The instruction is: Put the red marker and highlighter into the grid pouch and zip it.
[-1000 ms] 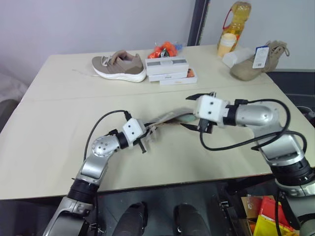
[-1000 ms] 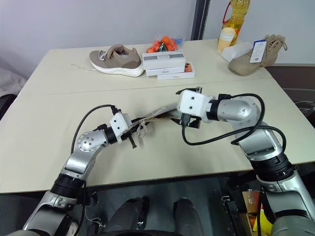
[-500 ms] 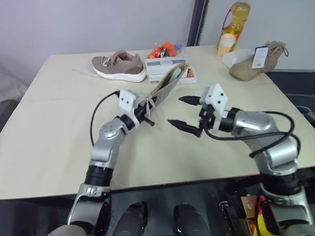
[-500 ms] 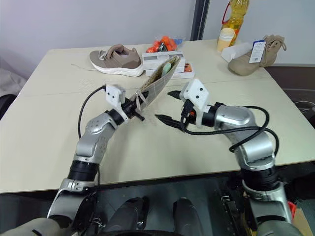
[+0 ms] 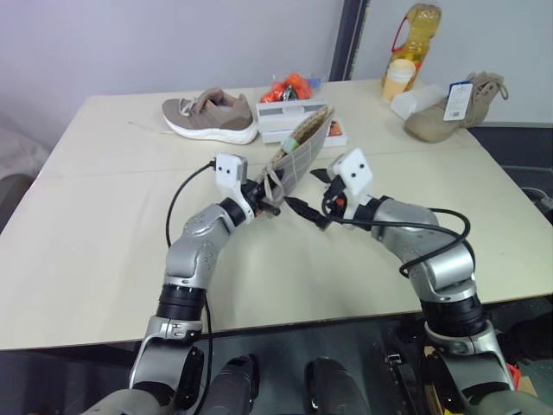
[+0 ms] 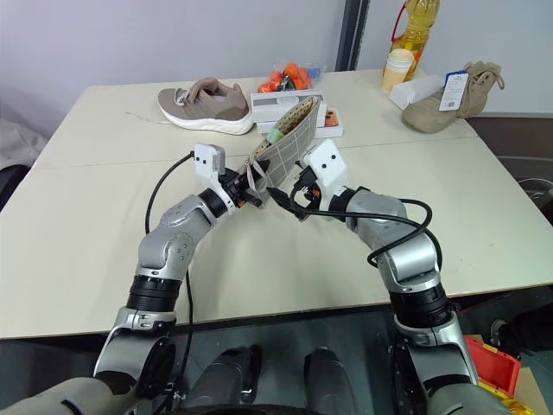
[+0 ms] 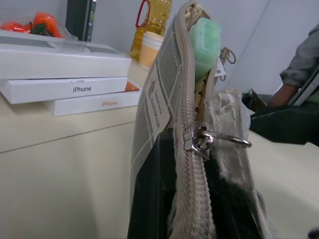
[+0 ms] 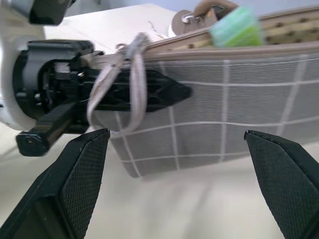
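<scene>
Jaws of our left gripper [image 5: 262,192] are clamped on one end of the grid pouch [image 5: 300,153], which we hold lifted off the cream table [image 5: 104,225], tilted up toward the stacked white boxes [image 5: 292,113]. Grey woven fabric, white grid lines, beige zipper tape with a metal pull [image 7: 198,138]; mouth gapes. Chunky translucent green highlighter [image 7: 205,44] pokes from the opening. Our right gripper [image 5: 304,197] sits just beside the pouch's lower edge, textured black fingers [image 8: 79,174] wide apart, holding nothing.
</scene>
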`<state>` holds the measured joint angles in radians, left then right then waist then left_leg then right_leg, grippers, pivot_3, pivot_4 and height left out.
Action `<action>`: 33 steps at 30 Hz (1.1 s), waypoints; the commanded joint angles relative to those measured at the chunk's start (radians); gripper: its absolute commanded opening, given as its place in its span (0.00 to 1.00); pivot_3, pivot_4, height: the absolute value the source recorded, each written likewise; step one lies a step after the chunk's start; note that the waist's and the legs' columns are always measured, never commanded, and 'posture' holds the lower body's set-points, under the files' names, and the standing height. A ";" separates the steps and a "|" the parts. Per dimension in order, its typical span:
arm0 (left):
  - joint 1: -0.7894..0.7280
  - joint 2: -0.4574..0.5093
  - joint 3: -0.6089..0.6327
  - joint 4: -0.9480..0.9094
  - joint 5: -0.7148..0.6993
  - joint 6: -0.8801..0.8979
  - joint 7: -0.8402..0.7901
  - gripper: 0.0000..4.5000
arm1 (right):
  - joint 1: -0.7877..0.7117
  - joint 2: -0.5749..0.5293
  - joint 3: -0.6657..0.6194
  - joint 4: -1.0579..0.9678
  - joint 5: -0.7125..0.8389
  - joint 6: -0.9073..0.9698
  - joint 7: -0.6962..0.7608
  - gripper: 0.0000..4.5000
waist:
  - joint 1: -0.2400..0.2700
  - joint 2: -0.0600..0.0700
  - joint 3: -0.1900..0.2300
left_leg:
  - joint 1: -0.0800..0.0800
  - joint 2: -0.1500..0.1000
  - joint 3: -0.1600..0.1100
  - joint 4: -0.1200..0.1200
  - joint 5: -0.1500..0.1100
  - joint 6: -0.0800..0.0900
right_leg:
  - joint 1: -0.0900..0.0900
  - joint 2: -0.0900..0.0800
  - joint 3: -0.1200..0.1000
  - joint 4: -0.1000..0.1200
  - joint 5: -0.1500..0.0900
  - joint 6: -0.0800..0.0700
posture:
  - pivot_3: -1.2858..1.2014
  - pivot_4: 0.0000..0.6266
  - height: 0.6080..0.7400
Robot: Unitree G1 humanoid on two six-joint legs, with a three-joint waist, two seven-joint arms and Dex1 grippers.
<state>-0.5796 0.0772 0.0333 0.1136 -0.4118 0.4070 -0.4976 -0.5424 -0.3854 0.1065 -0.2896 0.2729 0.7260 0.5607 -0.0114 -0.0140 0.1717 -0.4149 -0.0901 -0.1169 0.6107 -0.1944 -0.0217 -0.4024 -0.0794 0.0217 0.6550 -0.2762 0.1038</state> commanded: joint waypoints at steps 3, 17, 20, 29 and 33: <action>-0.005 0.003 0.005 -0.059 -0.025 0.003 -0.003 0.00 | -0.030 0.024 0.025 -0.010 -0.011 -0.021 -0.013 0.99 | 0.000 0.000 0.000 | 0.000 0.000 0.000 0.000 0.000 0.000 | 0.000 0.000 0.000 0.000 0.000 0.000 | 0.52 0.24 1.00; 0.015 0.109 -0.111 0.011 0.198 -0.252 -0.059 0.00 | -0.076 -0.078 -0.038 -0.068 0.039 -0.076 0.089 0.46 | 0.001 0.000 0.000 | -0.001 0.000 0.000 0.000 0.000 0.000 | -0.001 -0.001 0.000 0.000 0.000 0.000 | 0.52 0.24 1.00; 0.020 0.102 -0.113 0.011 0.200 -0.259 -0.061 0.00 | -0.098 -0.064 -0.024 -0.044 0.009 -0.090 0.053 0.09 | 0.001 0.000 0.000 | -0.001 0.000 0.000 0.000 0.000 0.000 | -0.001 -0.001 0.000 0.000 0.000 0.000 | 0.52 0.24 1.00; 0.033 0.102 -0.128 -0.007 0.207 -0.269 -0.081 0.00 | -0.124 0.001 0.036 0.035 -0.054 -0.120 -0.003 0.01 | 0.000 0.000 0.000 | -0.002 0.000 0.000 0.000 0.000 0.000 | -0.002 -0.001 0.000 0.000 0.000 0.000 | 0.52 0.24 1.00; 0.043 0.105 -0.130 -0.024 0.204 -0.267 -0.089 0.00 | -0.135 0.020 0.034 0.098 -0.094 -0.120 -0.048 0.01 | 0.000 0.000 0.000 | -0.002 0.000 0.000 0.000 0.000 0.000 | -0.003 -0.001 0.000 0.000 0.000 0.000 | 0.52 0.24 1.00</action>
<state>-0.5319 0.1775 -0.0985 0.1410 -0.2058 0.1659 -0.5812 -0.6507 -0.3702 0.1541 -0.1920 0.1953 0.6268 0.5346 -0.0118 -0.0140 0.1718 -0.4173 -0.0902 -0.1169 0.6106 -0.1946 -0.0214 -0.4050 -0.0801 0.0220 0.6548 -0.2761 0.1037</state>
